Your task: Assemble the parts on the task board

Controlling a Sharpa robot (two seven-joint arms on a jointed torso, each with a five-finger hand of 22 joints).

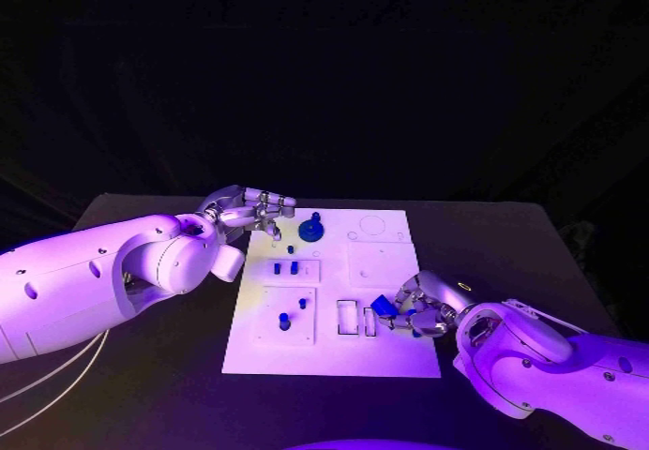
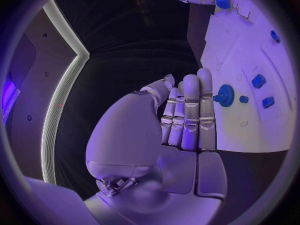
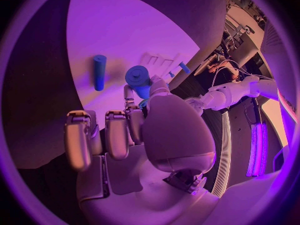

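White and flat in the head view, the task board (image 1: 385, 361) lies mid-table with small blue parts (image 1: 283, 269) standing in its left half and a blue gear (image 1: 312, 228) near its far left corner; the left hand (image 1: 249, 210) hovers at that corner, while the right hand (image 1: 416, 311) at the near right edge pinches a blue piece (image 1: 383, 307). In the left wrist view, the left hand's fingers (image 2: 190, 110) stand straight and together, holding nothing, just beside the gear (image 2: 225, 95). In the right wrist view, the right hand (image 3: 134, 130) grips the blue piece (image 3: 139, 78) between thumb and finger above the board (image 3: 119, 35), near a blue peg (image 3: 99, 72).
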